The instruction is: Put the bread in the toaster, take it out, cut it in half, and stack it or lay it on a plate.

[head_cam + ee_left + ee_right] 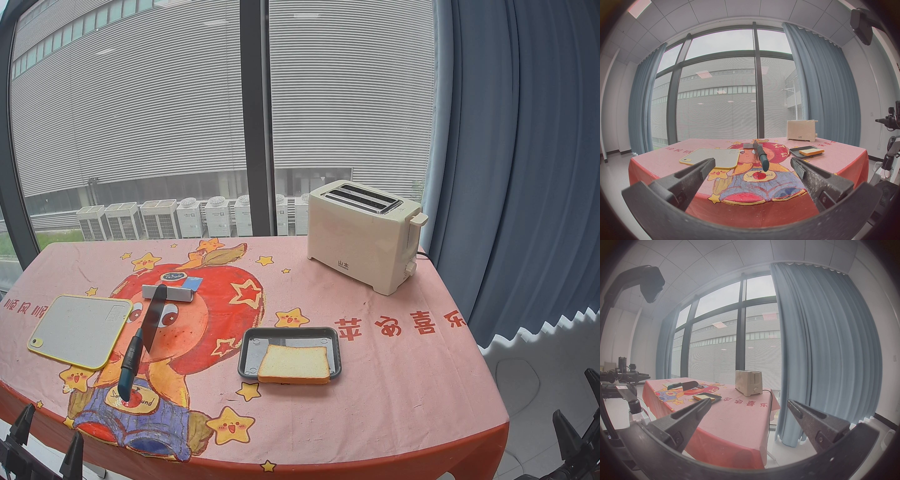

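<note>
A slice of bread [294, 364] lies on a black tray [289, 338] near the table's front middle. A cream toaster [364, 234] with two empty slots stands at the back right. A knife [140, 340] with a blue handle leans on a small rest [167, 292], beside a pale cutting board [80, 330] at the left. My left gripper [752, 167] hangs open just in front of the table's front left edge, its fingers [47, 437] at the head view's lower left. My right gripper [750, 408] is open, off the table's right side, low at the head view's right corner [578, 415].
The table [400, 400] wears a pink cartoon cloth. A window runs behind it and a blue curtain [525, 156] hangs at the right. The toaster's cord drops off the back right edge. Bare cloth lies between tray and toaster.
</note>
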Tool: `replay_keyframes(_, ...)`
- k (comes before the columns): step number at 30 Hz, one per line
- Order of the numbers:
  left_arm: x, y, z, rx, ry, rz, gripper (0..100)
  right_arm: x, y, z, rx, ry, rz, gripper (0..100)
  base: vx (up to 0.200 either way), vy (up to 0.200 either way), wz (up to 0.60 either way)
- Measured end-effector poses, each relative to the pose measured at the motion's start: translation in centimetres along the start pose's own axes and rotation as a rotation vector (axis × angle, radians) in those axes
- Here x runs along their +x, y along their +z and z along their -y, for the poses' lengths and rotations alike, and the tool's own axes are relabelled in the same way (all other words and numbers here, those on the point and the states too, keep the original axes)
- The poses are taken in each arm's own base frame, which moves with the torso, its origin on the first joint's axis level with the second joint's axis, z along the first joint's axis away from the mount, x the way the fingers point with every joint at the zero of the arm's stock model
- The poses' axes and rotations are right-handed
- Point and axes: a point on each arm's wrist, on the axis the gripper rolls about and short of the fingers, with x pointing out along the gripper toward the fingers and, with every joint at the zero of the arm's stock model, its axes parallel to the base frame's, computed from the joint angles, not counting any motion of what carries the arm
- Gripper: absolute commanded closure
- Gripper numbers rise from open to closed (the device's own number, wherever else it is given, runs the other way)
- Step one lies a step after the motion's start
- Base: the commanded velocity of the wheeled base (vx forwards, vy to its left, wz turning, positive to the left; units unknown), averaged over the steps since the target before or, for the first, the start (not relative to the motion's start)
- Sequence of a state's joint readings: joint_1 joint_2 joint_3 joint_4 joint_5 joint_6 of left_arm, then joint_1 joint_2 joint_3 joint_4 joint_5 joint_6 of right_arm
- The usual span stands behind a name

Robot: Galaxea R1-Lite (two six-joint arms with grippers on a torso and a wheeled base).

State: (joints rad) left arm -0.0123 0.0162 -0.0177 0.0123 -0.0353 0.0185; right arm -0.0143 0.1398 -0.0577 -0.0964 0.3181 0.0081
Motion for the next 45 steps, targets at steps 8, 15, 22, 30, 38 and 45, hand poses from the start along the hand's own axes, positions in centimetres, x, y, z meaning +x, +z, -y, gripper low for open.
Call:
replay_keyframes(8,0.0,0.0,0.0,0.000,0.001,0.000,0,0.5,0.3,0.1,0.012,0.041,-0.039,0,0.000,0.000,0.00)
replay_keyframes(15,0.0,0.0,0.0,0.000,0.000,0.000,0,1.0,0.5,0.1,0.027,0.086,-0.075,0,0.000,0.000,0.00)
replay_keyframes(22,0.0,0.0,0.0,0.000,0.000,0.000,0,1.4,0.8,0.1,0.038,0.132,-0.104,0,0.000,0.000,0.00)
replay_keyframes(30,0.0,0.0,0.0,0.000,0.000,0.000,0,1.8,0.9,0.2,0.056,0.175,-0.141,0,0.000,0.000,0.00)
replay_keyframes(38,0.0,0.0,0.0,0.000,0.000,0.000,0,2.3,1.2,0.3,0.063,0.211,-0.168,0,0.000,0.000,0.00)
replay_keyframes(45,0.0,0.0,0.0,0.000,0.000,0.000,0,2.7,1.5,0.4,0.070,0.248,-0.194,0,0.000,0.000,0.00)
